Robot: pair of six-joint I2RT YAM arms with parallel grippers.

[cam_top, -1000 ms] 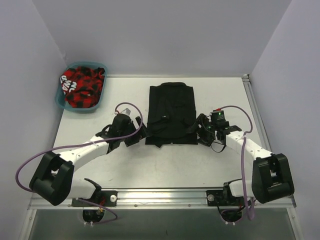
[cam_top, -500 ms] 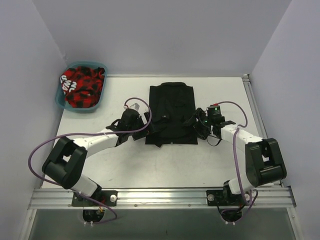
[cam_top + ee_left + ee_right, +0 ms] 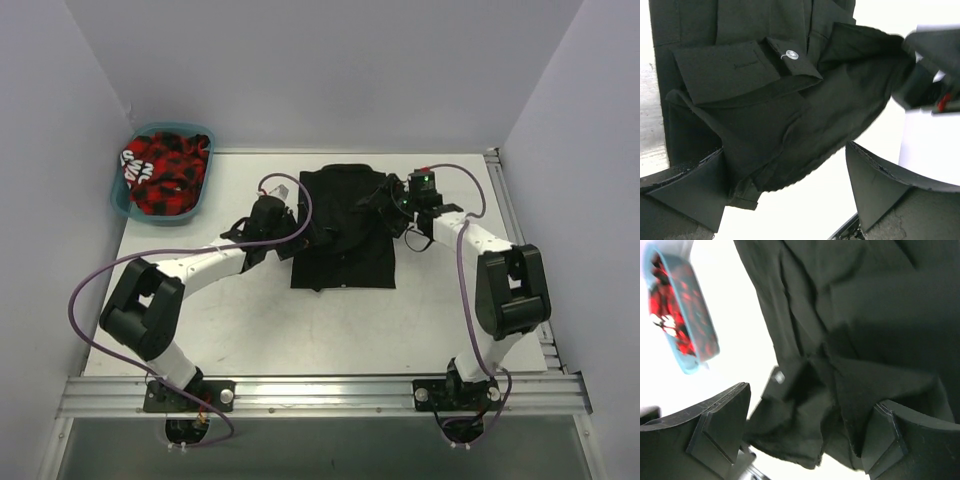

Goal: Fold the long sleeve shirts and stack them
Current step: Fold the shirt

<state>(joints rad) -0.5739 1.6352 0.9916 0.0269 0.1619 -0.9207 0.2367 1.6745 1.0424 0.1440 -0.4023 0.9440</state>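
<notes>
Left wrist view: left gripper jaws spread, shirt edge between them; right gripper jaws spread likewise astride its bunched cloth, presumably to fold

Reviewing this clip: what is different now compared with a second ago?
Both grippers moved toward the far side along the shirt. The left gripper went from the near left corner to about mid-length, the right gripper from the near right corner toward the far right edge. Both are open over cloth, with nothing visibly gripped. The shirt's outline and the basket stayed as they were.
</notes>
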